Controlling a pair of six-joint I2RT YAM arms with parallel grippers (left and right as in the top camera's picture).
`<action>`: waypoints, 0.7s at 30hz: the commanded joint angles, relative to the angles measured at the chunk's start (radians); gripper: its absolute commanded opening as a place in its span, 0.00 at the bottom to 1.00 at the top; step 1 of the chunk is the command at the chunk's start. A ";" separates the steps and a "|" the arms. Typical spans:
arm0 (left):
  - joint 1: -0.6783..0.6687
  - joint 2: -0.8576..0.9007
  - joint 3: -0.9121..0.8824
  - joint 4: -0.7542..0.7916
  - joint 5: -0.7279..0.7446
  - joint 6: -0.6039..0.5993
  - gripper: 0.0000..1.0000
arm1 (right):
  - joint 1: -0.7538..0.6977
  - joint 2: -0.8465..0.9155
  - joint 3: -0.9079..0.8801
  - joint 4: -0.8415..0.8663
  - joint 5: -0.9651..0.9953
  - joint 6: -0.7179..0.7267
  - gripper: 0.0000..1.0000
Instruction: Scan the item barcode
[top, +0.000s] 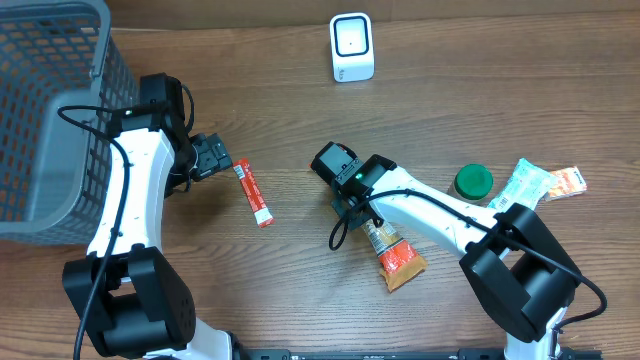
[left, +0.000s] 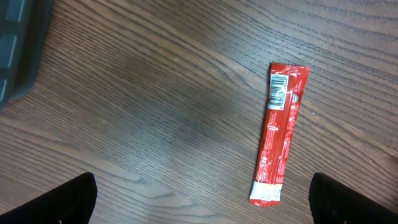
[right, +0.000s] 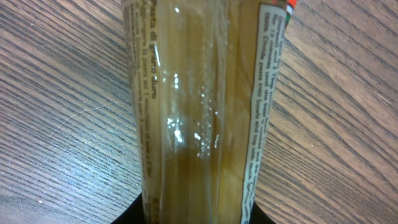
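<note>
A long clear packet (top: 395, 255) with an orange end lies on the wooden table right of centre. My right gripper (top: 362, 212) sits over its far part. In the right wrist view the packet (right: 199, 106) fills the frame, and the right gripper (right: 196, 214) has a dark finger pressed against each side of it. No barcode shows on it. A white scanner (top: 352, 47) stands at the back. My left gripper (top: 215, 160) hovers open beside a red stick sachet (top: 254, 192). The sachet (left: 278, 134) lies barcode up, between the wide-apart left fingers (left: 68, 202).
A grey mesh basket (top: 50, 110) fills the back left corner. A green lid (top: 473, 181), a pale green packet (top: 525, 183) and an orange packet (top: 566, 181) lie at the right. The right arm's cable loops beside the clear packet.
</note>
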 joint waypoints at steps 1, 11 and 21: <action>-0.002 -0.011 0.010 0.002 -0.006 0.008 1.00 | 0.003 -0.027 -0.017 0.010 0.009 -0.005 0.28; -0.002 -0.011 0.010 0.002 -0.006 0.008 1.00 | 0.003 -0.027 -0.015 0.015 0.009 -0.005 0.38; -0.002 -0.011 0.010 0.002 -0.006 0.008 1.00 | 0.003 -0.027 -0.015 0.018 0.014 -0.032 0.43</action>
